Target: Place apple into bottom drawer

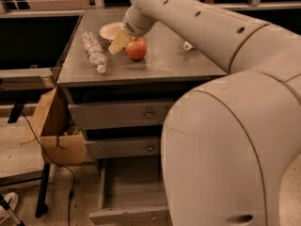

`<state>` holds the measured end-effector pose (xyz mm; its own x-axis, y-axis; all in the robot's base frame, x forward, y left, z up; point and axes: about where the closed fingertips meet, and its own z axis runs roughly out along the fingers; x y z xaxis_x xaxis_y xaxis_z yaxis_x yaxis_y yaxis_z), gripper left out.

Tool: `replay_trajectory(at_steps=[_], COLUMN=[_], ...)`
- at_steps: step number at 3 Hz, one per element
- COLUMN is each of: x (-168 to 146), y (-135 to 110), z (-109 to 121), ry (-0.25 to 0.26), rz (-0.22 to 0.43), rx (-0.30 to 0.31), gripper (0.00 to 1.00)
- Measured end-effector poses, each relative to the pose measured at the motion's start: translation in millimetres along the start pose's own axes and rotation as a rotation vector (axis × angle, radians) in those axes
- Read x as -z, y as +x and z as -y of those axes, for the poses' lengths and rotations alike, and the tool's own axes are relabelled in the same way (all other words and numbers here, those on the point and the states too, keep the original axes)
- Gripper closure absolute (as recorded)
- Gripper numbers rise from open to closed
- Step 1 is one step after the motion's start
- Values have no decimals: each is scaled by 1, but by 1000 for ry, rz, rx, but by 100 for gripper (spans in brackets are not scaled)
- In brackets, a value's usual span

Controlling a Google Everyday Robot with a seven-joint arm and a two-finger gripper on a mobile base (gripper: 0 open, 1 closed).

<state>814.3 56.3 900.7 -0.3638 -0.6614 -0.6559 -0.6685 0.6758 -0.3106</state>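
Camera view: your gripper (120, 41) is low over the cabinet top (188, 65), just beside the apple (136, 48) (grip state: you cannot tell). The apple rests unlifted; the bottom drawer (134, 187) already stands open, so lifting, carrying and releasing remain.

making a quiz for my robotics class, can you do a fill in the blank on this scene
1. The apple sits on ___ of the cabinet.
2. The bottom drawer is pulled ___.
3. The gripper is between the bowl and the ___.
Missing words: top; open; apple.
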Motion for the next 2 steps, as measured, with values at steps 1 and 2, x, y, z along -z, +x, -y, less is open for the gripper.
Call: replay_trajectory(at_steps=[1,2], x=[-13,-20], y=[12,21], z=[-9,-12], ry=[-25,-38], rz=[-36,-60], rx=[8,11], gripper=[1,19])
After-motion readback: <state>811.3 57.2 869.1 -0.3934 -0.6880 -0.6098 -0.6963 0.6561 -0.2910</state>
